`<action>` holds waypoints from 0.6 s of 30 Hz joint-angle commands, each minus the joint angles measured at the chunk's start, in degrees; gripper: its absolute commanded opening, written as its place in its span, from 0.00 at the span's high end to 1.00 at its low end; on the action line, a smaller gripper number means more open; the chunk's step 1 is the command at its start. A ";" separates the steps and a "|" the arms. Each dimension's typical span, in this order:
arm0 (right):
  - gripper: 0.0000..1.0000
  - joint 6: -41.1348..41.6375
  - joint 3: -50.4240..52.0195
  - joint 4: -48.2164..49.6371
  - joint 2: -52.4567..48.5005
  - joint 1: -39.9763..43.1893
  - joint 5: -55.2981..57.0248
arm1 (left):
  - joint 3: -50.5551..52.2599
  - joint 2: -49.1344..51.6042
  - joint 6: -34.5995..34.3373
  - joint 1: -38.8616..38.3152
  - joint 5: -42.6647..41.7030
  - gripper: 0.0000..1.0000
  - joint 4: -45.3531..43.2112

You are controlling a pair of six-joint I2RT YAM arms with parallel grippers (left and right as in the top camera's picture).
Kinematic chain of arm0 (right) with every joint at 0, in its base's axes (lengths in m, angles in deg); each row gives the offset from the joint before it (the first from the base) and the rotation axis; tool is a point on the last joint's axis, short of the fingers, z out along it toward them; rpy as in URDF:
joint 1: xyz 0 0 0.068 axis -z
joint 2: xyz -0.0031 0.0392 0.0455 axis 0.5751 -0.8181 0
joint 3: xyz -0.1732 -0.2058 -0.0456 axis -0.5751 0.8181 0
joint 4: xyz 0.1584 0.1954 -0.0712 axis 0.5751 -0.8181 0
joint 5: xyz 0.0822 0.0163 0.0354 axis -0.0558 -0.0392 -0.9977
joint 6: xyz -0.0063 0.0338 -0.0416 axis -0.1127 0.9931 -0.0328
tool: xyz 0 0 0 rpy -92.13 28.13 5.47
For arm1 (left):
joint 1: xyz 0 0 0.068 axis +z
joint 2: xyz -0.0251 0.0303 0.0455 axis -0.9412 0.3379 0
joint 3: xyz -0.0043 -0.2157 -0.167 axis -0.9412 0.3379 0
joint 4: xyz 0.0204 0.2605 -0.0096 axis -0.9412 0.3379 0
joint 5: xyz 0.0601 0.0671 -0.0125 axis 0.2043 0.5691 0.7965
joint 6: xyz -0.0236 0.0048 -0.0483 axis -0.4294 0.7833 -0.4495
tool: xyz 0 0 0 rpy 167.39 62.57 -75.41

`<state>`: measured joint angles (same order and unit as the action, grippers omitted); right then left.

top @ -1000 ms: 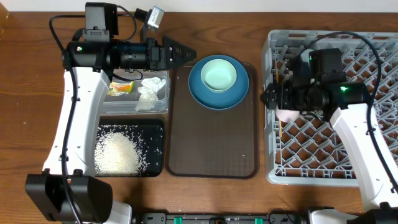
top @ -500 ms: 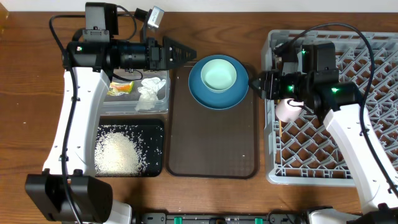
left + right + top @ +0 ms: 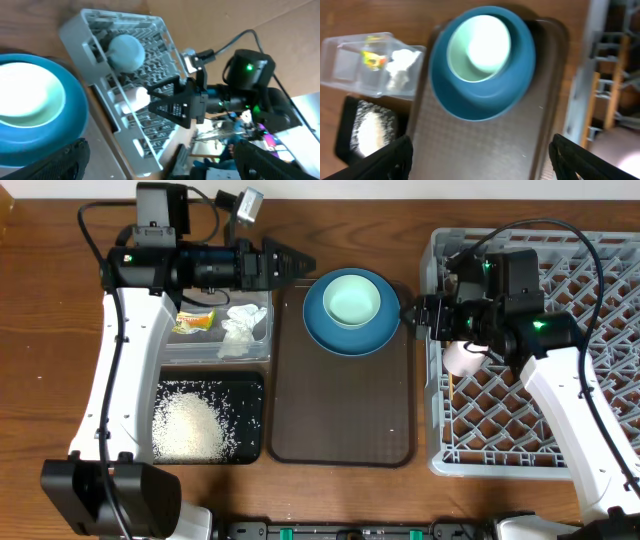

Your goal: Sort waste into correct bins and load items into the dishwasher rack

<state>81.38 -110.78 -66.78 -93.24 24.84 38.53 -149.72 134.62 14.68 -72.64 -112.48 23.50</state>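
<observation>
At the far end of the brown tray point(image 3: 340, 420), the mint-green bowl point(image 3: 351, 300) sits in the dark blue plate point(image 3: 328, 337), so the right gripper point(image 3: 408, 313), spread empty just right of it, would reach the plate's rim before the bowl's.

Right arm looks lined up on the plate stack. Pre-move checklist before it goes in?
1. Right gripper open and empty: ok.
2. Pink cup sits in the rack, free of the fingers: ok.
3. Mint-green bowl nested in dark blue plate on brown tray, nothing on top: ok.
4. Left gripper clear of the plate's rim: ok. It is open and hovering well above the upper-left edge.
5. Waste sorted, wrapper and tissue in clear tub, rice in black tray: ok.
</observation>
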 commanded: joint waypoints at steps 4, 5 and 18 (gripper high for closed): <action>0.13 -0.50 0.17 -0.11 -0.02 -0.42 3.30 | -0.17 0.13 -2.32 -4.72 14.88 0.06 -0.22; 0.13 -0.48 0.17 0.04 -0.02 -0.42 3.30 | -0.17 0.35 -2.84 -6.03 17.77 0.06 -0.28; 0.14 -0.50 0.17 -0.92 -0.02 -0.42 3.30 | -0.17 8.37 -18.10 -23.58 64.87 0.43 -2.71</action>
<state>81.34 -110.78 -67.37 -93.24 24.84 41.66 -149.72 140.52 1.61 -93.91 -64.79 21.59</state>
